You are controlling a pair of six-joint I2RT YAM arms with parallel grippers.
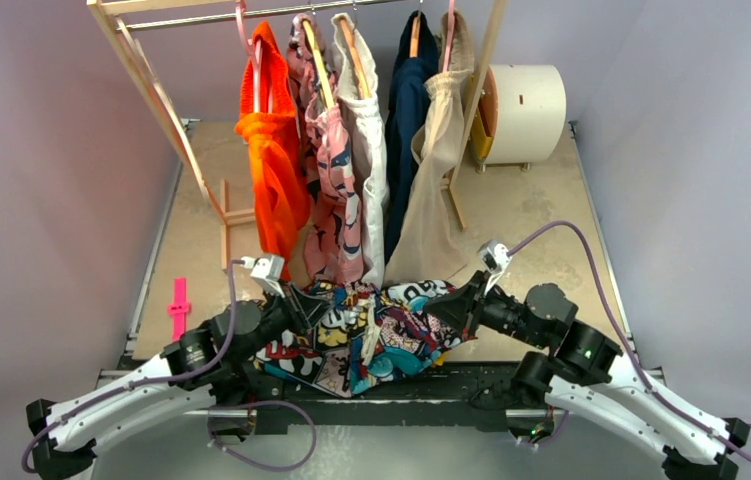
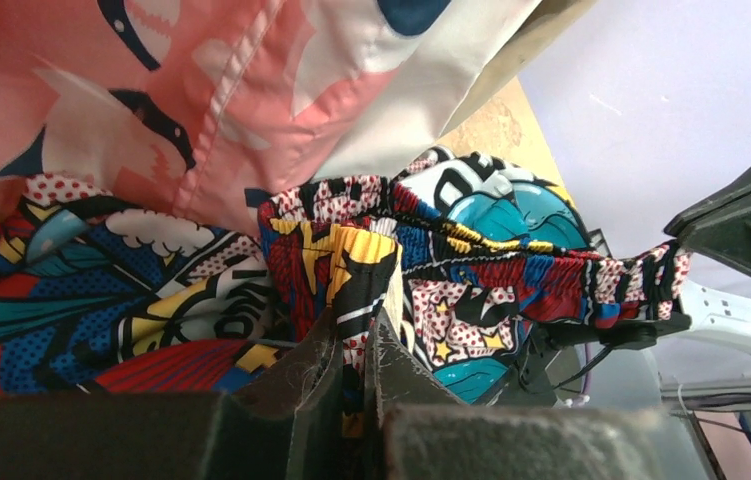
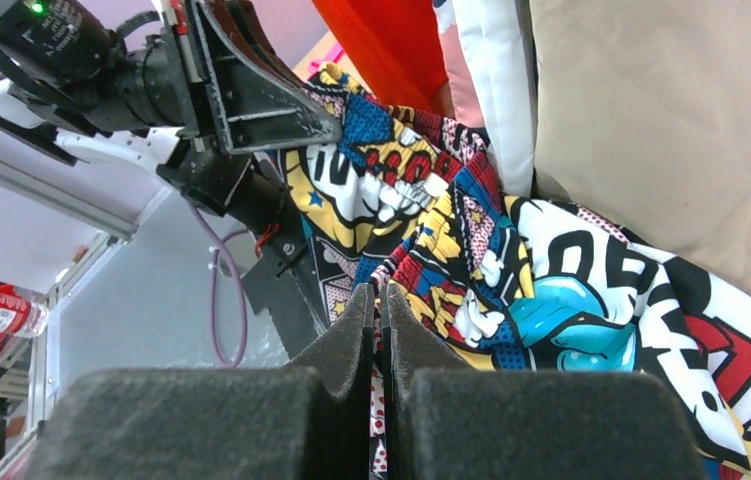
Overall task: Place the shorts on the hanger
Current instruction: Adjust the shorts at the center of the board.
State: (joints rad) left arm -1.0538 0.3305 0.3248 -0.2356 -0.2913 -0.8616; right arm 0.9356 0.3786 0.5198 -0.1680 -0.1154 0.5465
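Observation:
The comic-print shorts (image 1: pixel 376 335) hang bunched between my two grippers over the table's near edge, below the hanging clothes. My left gripper (image 1: pixel 301 300) is shut on a fold of the cloth (image 2: pixel 356 325). A thin pale cream strip (image 2: pixel 394 292) runs just beside its right finger. My right gripper (image 1: pixel 461 300) is shut on the shorts' elastic waistband (image 3: pixel 379 292), red-dotted cloth showing between the pads. The waistband (image 2: pixel 541 270) stretches from one gripper to the other.
A wooden clothes rack (image 1: pixel 156 95) stands behind, holding orange (image 1: pixel 271 150), pink patterned (image 1: pixel 336 200), white, navy and beige garments that brush the shorts. A bright pink hanger (image 1: pixel 179 305) lies at the table's left. A white cylinder (image 1: pixel 521 112) stands back right.

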